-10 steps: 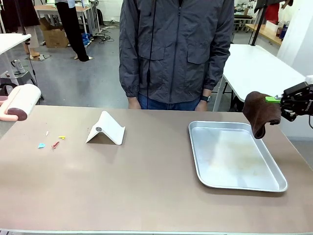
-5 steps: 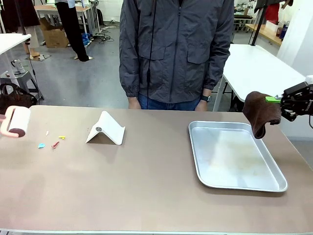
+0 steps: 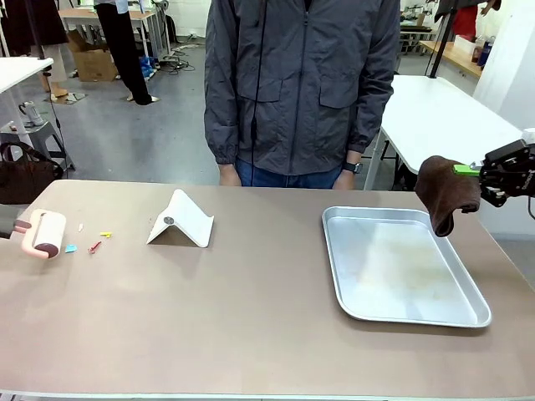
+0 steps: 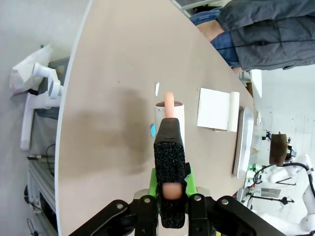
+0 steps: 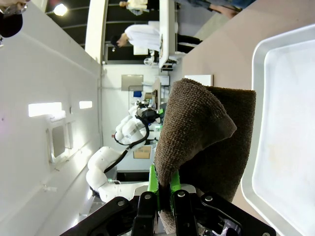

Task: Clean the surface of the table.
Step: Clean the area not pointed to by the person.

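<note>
The bench runs under both arms, its brownish-tan top spreading from the left gripper across to the right gripper.

The left gripper is clamped on the pink handle of a lint roller, whose roll juts out past the fingertips, low at the bench's left end. Whether the roll actually touches the top cannot be told. Just beyond the roll lie small scraps: a blue one nearest, then a red one, a yellow one and a white sliver. In the left wrist view the blue scrap sits right beside the gripper's finger and the white sliver lies a little ahead of the roll. Farther out from this gripper stands a white folded stand, tent-like on the bench.

The right gripper is closed on a brown cloth, pinched between its green pads. The cloth hangs down from the fingertips, raised off the bench, over the far right corner of a metal tray. The tray lies flat on the bench, below and ahead of this gripper.

Beyond both grippers, a person in a grey jacket stands at the bench's far edge.
</note>
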